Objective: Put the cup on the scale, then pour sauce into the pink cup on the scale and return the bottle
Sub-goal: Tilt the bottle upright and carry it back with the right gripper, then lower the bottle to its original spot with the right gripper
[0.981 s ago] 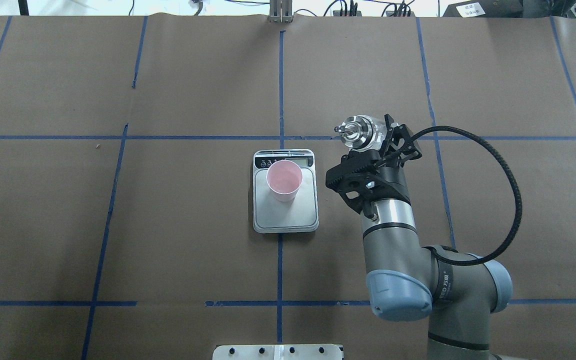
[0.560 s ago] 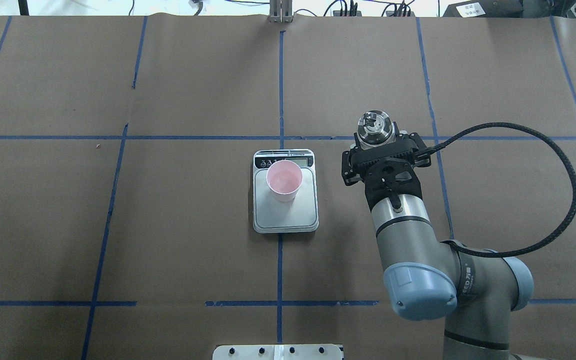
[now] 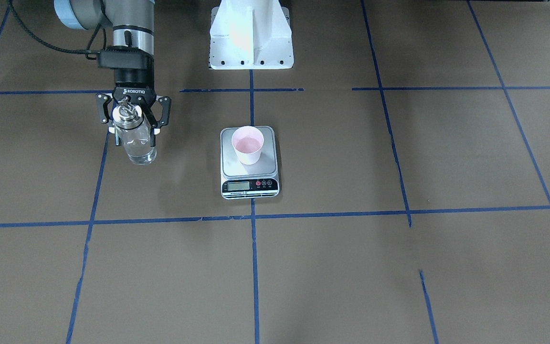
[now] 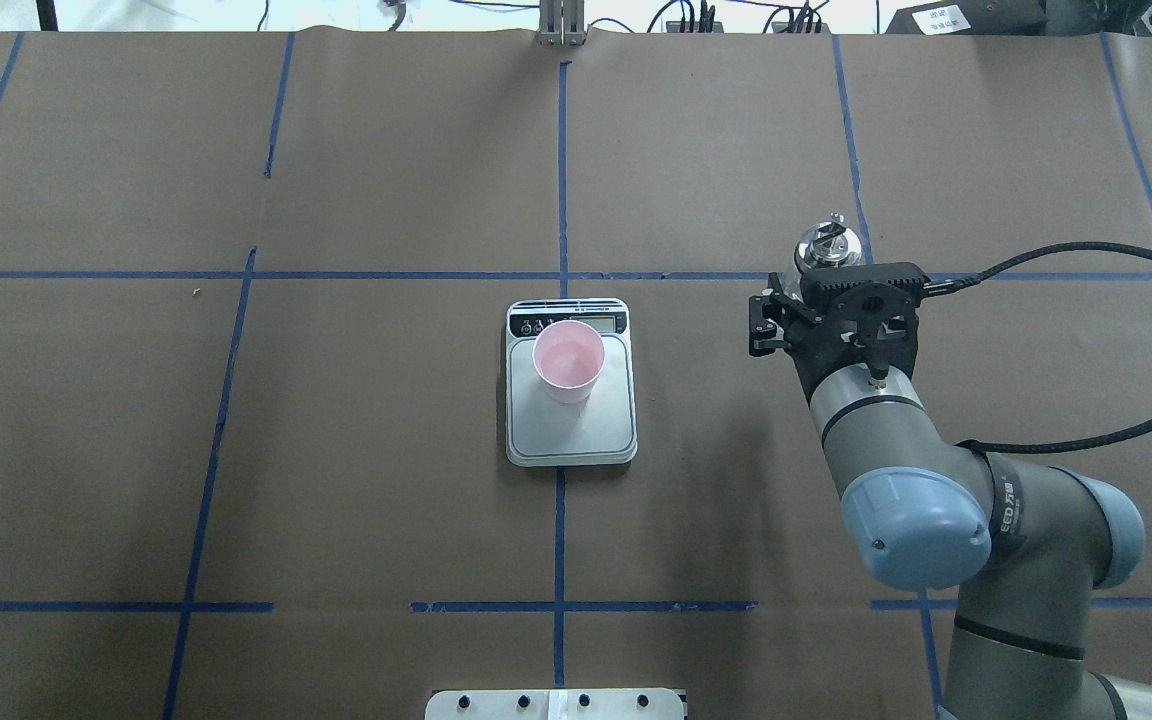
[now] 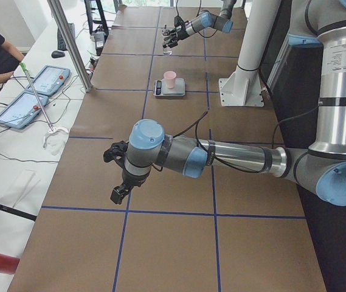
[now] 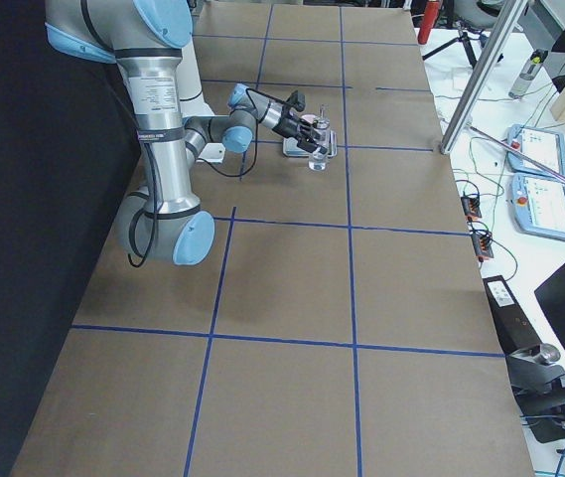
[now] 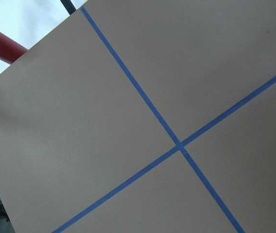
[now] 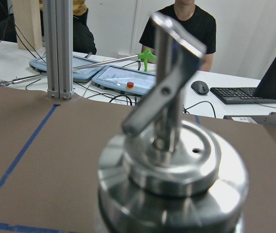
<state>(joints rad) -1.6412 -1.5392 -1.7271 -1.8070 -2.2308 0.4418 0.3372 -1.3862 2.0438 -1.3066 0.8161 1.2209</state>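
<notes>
The pale pink cup (image 3: 248, 145) stands upright on the silver plate of the scale (image 3: 229, 168), which lies at the table's middle; both show in the overhead view too, the cup (image 4: 568, 358) and the scale (image 4: 576, 440). My right gripper (image 3: 134, 129) is shut on the clear glass bottle (image 3: 137, 145) and holds it upright, low over the table, well off to the scale's side. Its silver cap and spout (image 8: 171, 160) fill the right wrist view. Clear liquid shows in the bottle. My left gripper (image 5: 117, 176) shows only in the exterior left view, far from the scale; it is open.
Brown paper with blue tape lines (image 4: 561, 170) covers the table. The robot's white base (image 3: 250, 36) stands behind the scale. Operators, tablets (image 5: 36, 91) and a metal post (image 5: 69, 42) are along the far edge.
My right arm has swung to the right, away from the scale, with the bottle in it. The bottle has turned from tilted to upright. The cup and the scale have not moved.
</notes>
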